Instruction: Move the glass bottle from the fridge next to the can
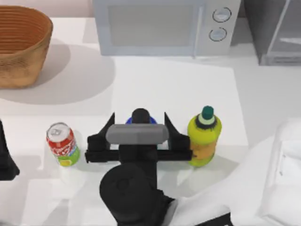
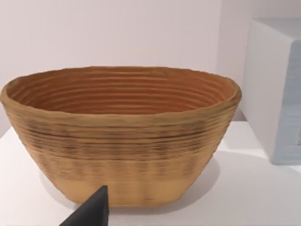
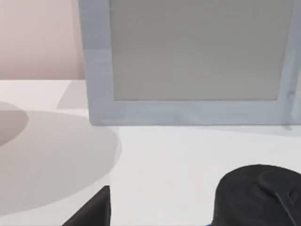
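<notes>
So the right gripper (image 1: 139, 123) sat mid-counter (image 1: 188, 84) with jaws spread wide around the cyan glass bottle with the black cap (image 1: 140, 116), between the red can with white lettering I couldn't read (image 1: 62, 144) and the yellow-green bottle with orange label (image 1: 203, 136). Left arm (image 1: 5, 157) was parked at the left edge, jaws can't tell.

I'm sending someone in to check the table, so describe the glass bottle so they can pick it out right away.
Start from the white microwave at the back of the table and come forward to the row of three drinks near the front edge. The glass bottle is the middle one, between the red can and the yellow-green bottle, under the right end effector. Its black round cap and blue shoulder mark it.
</notes>
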Robot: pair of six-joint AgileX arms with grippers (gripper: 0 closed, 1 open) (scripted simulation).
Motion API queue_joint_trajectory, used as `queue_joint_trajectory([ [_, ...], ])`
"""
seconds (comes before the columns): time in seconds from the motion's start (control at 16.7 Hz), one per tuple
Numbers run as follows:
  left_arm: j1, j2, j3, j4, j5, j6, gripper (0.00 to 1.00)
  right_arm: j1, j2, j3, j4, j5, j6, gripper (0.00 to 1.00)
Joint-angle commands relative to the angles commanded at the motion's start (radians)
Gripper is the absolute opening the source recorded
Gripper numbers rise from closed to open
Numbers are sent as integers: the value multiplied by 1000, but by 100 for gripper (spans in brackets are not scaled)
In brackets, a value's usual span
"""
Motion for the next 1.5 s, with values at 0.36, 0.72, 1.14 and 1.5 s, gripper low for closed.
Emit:
queue_joint_trajectory([
  [0.36, 0, 0, 0, 0, 0, 0, 100, 33, -7, -26, -9, 39, 15, 100],
  [0.72, 0, 0, 0, 0, 0, 0, 100, -9, -108, -49, -41, -29, -11, 100],
  [1.14, 0, 0, 0, 0, 0, 0, 100, -275, -629, -270, -256, -335, -104, 100],
  [1.5, 0, 0, 0, 0, 0, 0, 100, -625, -1244, -564, -551, -685, -167, 100],
])
